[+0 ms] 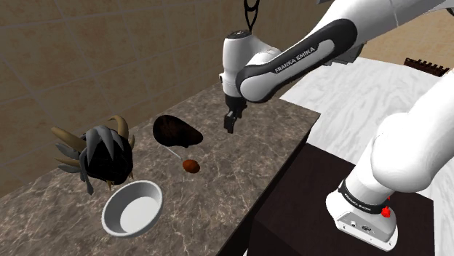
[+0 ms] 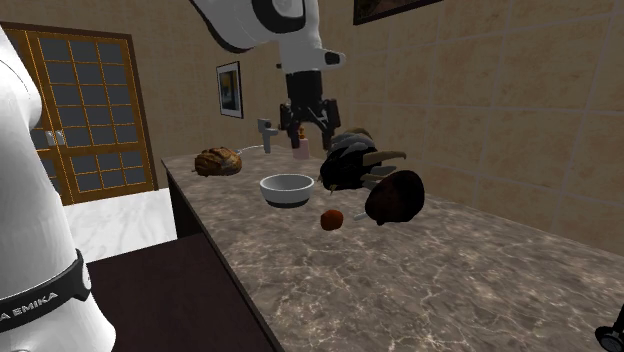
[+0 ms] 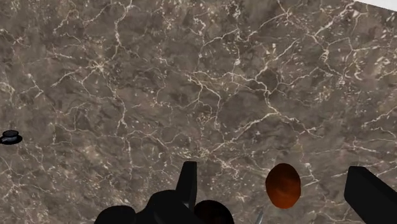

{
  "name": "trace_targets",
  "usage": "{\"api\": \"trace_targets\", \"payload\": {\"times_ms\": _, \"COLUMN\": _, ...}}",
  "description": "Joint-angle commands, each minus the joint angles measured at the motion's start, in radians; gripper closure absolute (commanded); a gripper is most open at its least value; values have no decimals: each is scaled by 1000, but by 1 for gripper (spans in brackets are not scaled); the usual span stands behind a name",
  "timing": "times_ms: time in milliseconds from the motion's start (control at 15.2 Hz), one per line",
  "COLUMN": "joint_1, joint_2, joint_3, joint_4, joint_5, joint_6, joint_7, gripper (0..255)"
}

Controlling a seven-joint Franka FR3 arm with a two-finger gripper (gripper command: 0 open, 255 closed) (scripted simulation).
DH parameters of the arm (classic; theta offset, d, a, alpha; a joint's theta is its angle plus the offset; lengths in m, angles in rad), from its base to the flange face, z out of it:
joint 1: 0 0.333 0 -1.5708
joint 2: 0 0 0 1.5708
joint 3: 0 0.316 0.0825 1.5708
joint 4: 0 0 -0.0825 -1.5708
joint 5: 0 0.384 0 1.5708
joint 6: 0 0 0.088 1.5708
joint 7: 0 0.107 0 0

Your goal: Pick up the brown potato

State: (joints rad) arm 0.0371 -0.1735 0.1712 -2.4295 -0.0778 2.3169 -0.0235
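Reddish-brown potato (image 1: pixel 190 166), middle of marble countertop (image 1: pixel 247 171), untouched. Gripper (image 1: pixel 231 124): released, empty, hovering above. Step: approach; next calls for descent astride potato.

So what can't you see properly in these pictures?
- Dark brown lump beside the potato, shoulder view: too dark to tell what it is.
- Small black thing, wrist view: cut off by the picture's edge.
- Small pink thing, second exterior view: too small to name.
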Motion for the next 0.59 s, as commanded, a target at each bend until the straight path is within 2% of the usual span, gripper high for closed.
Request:
{"api": "trace_targets", "payload": {"times_ms": 0, "joint_1": 3, "joint_2": 80, "joint_3": 12, "joint_4": 18, "joint_5": -20, "joint_6": 66, "joint_7": 19, "gripper": 0}}
{"api": "trace_targets", "payload": {"times_ms": 528, "joint_1": 30, "joint_2": 397, "joint_3": 22, "joint_4": 184, "joint_5": -136, "joint_6": 222, "joint_7": 93, "gripper": 0}}
